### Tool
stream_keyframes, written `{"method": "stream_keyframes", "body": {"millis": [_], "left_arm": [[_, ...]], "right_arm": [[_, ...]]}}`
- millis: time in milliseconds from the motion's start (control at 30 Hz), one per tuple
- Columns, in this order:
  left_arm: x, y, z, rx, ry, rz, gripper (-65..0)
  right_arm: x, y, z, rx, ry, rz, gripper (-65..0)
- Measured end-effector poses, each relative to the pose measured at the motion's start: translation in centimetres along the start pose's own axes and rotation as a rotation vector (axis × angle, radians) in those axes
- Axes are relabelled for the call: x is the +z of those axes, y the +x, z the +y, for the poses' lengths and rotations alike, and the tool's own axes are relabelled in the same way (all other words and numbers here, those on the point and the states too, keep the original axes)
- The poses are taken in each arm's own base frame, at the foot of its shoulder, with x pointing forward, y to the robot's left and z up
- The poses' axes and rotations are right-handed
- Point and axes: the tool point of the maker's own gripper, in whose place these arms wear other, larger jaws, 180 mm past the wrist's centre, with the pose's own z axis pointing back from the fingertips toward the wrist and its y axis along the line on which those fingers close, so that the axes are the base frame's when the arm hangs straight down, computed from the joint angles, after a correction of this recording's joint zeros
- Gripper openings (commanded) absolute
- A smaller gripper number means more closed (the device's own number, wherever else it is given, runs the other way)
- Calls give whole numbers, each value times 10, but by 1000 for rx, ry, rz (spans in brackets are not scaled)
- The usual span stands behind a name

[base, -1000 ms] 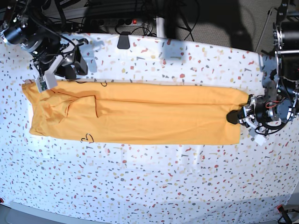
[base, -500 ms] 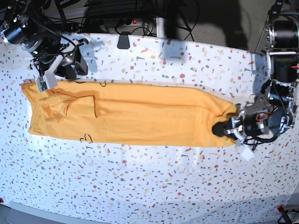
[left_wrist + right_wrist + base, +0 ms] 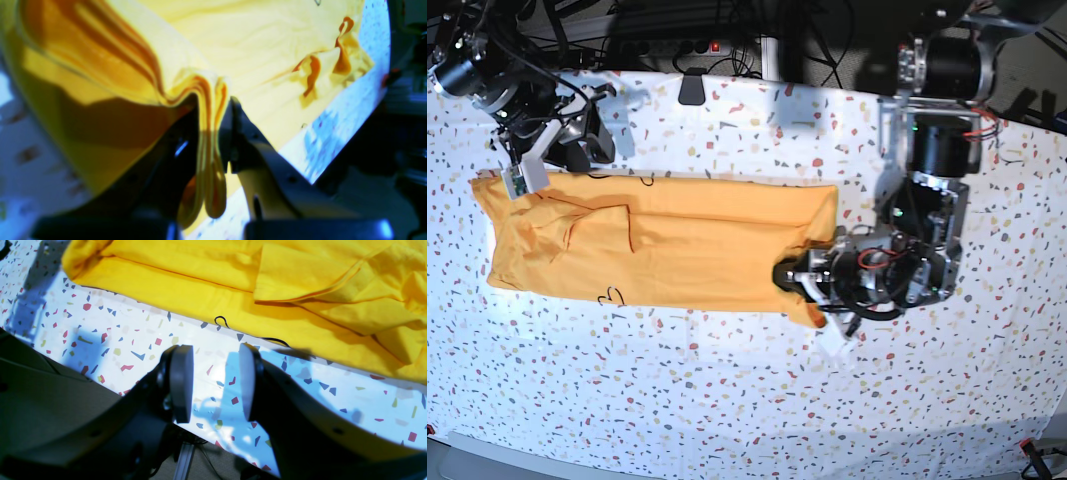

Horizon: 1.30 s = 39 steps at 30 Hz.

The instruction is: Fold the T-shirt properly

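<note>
base view: the shirt [image 3: 657, 245] lies as a long folded band across the far-left part of the tablecloth [image 3: 727, 400], its right end lifted and doubled toward the middle. the left gripper [image 3: 789, 276] is clamped on that end. the risk here, as i judge it: the layers could slide unevenly in the carry, so the end lands crooked or short of the far hem, or the drag pulls the whole band off line. the right gripper [image 3: 524, 172] hangs over the shirt's far-left corner and holds nothing down, so little would stop that shift. a dark clip [image 3: 692, 86] sits at the cloth's far edge, well apart. nothing stands in the fold's path.

left wrist view: the left gripper [image 3: 213, 133] pinches several stacked layers of the shirt [image 3: 267, 50] between nearly closed jaws, with loops hanging below. the bundle is narrow, so an inner layer could slip out. small ridges stand up in the cloth farther on and could get folded in.

right wrist view: the right gripper [image 3: 215, 380] has parted jaws with nothing between them, over bare tablecloth [image 3: 133, 340] just beside the shirt [image 3: 267, 286] edge. black lettering [image 3: 222, 320] peeks out at that edge.
</note>
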Motion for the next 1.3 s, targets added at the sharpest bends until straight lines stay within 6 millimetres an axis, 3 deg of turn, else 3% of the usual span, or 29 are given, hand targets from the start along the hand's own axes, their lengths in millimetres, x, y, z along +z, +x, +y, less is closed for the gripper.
{"method": "stream_keyframes", "body": {"millis": [267, 467, 733, 1033, 1167, 1300], "left_arm": [[-27, -3, -14, -97, 92, 34, -650], [-28, -1, -16, -52, 86, 18, -650], [-28, 10, -39, 15, -43, -41, -650], [-28, 10, -40, 19, -50, -44, -650], [-25, 15, -58, 74, -155, -64, -468], [-24, 12, -67, 95, -208, -44, -417]], "right_arm": [[0, 0, 0, 0, 0, 0, -420], [0, 0, 0, 0, 0, 0, -420], [0, 0, 0, 0, 1, -1, -420], [0, 0, 0, 0, 0, 0, -420], [0, 0, 0, 0, 0, 0, -420], [0, 0, 0, 0, 0, 0, -420]]}}
